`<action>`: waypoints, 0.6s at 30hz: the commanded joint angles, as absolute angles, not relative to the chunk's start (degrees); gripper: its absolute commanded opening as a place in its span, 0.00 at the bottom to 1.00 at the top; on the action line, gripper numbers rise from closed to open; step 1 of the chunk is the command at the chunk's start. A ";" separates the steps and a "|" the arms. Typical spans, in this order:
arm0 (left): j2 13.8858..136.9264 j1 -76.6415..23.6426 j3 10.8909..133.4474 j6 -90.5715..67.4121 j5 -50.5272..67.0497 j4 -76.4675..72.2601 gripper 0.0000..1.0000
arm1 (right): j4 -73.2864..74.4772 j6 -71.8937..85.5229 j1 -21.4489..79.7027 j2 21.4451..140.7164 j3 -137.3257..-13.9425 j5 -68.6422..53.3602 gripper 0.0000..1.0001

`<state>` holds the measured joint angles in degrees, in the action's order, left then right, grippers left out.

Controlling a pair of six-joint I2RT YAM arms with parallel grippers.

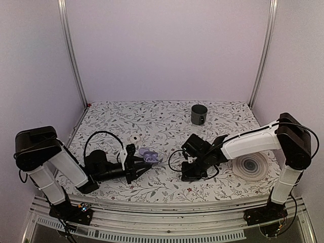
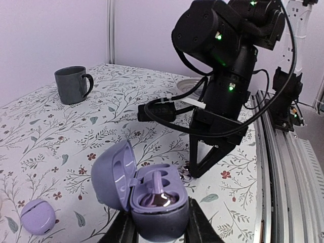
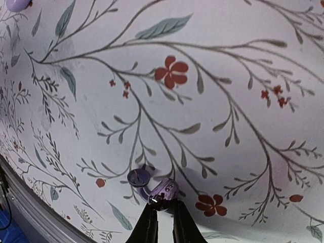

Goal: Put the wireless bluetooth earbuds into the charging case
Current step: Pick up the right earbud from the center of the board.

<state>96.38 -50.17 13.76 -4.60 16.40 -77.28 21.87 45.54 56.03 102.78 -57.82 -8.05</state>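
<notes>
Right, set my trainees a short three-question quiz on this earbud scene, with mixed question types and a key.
1. True or false: the charging case is shut.
2. Which gripper holds the case? A) left B) right C) neither
3. Fill in: one earbud sits in the case; the loose earbud lies on the ____.

Key
1. False: its lid stands open.
2. A: the left gripper clamps it from both sides.
3. table
</notes>
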 commanded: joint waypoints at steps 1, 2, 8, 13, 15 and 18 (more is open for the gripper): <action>94.05 -49.53 12.67 -4.05 14.83 -76.12 0.00 | 25.62 41.22 54.18 107.87 -64.66 -5.29 0.14; 93.76 -49.49 12.56 -3.96 14.71 -75.93 0.00 | 26.52 39.81 54.22 109.30 -66.40 -4.95 0.14; 93.08 -49.53 12.40 -3.53 14.34 -74.32 0.00 | 32.41 34.77 54.23 114.59 -74.83 0.06 0.18; 92.47 -49.51 12.49 -3.61 14.61 -73.81 0.00 | 31.28 36.85 53.75 112.49 -72.30 -0.41 0.33; 92.25 -49.50 12.70 -3.45 14.95 -73.51 0.00 | 30.48 38.56 53.71 112.40 -71.80 -0.93 0.32; 92.11 -49.49 12.91 -3.30 15.24 -73.05 0.00 | 29.73 40.49 53.72 113.43 -72.74 -1.15 0.32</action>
